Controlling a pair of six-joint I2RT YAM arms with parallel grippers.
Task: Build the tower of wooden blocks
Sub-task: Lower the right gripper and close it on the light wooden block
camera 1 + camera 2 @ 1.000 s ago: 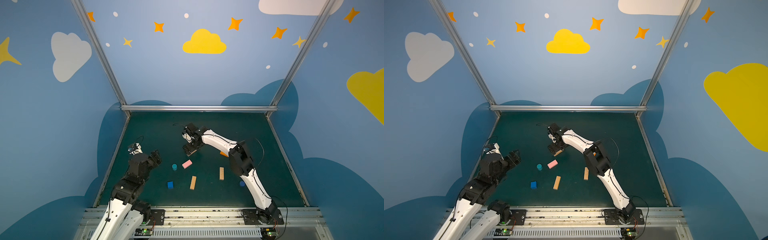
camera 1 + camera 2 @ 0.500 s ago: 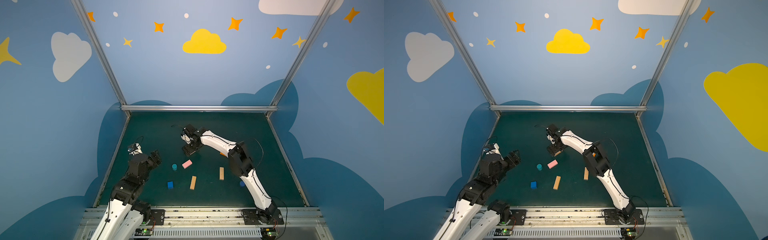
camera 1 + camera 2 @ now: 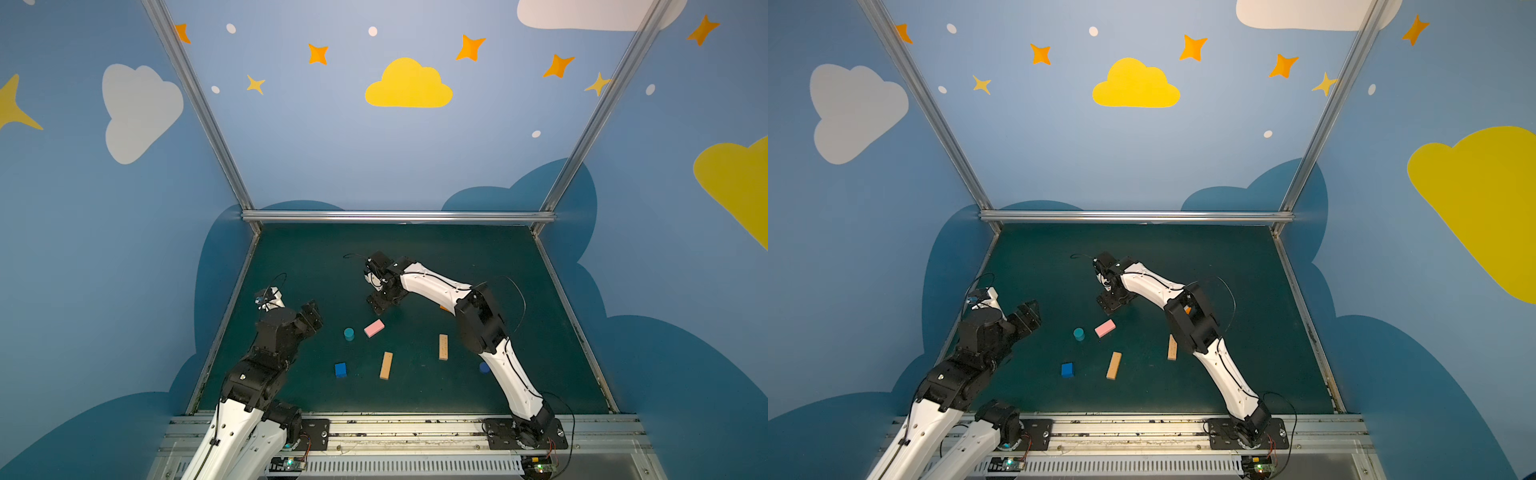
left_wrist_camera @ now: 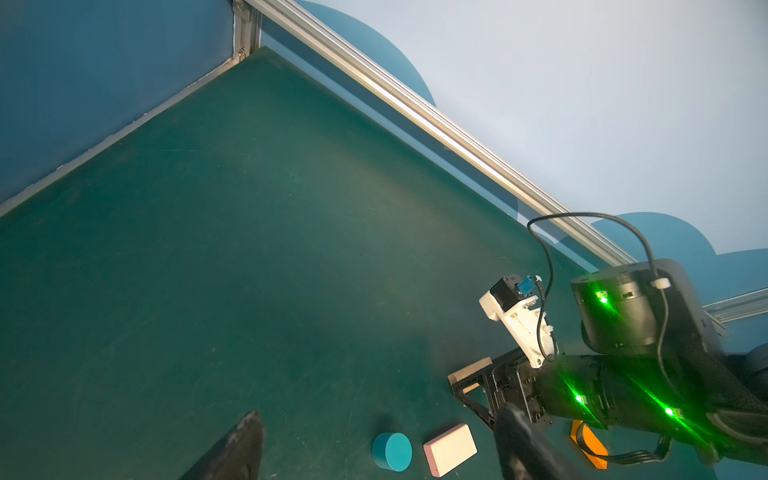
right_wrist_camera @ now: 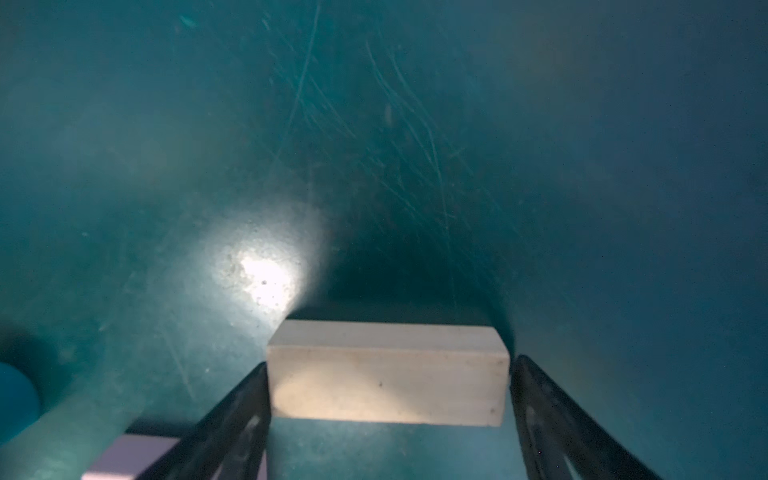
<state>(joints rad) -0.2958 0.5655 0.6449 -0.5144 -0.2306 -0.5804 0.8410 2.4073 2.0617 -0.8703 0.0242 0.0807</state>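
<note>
My right gripper (image 5: 388, 365) stands low over the green mat at mid-table (image 3: 379, 305), its jaws straddling a tan wood bar (image 5: 386, 386) end to end. One finger touches an end of the bar; a thin gap shows at the other finger (image 5: 536, 399). The left wrist view shows the same tan bar (image 4: 469, 370) in those jaws. My left gripper (image 3: 311, 318) hovers open and empty at the left, and in the left wrist view it (image 4: 380, 413) is close to the teal cylinder (image 3: 349, 333) and pink bar (image 3: 374, 328).
Loose on the mat (image 3: 415, 395) lie a blue cube (image 3: 340, 369), two tan bars (image 3: 386, 365) (image 3: 443, 347), a dark-blue cylinder (image 3: 483, 367) beside my right arm, and an orange bar (image 3: 444, 308) partly hidden under that arm. Blue walls and metal rails (image 3: 399, 216) close in the table.
The right gripper's jaws have narrowed a little around the tan bar, and its wrist has shifted slightly left. The left arm and the loose blocks have not moved.
</note>
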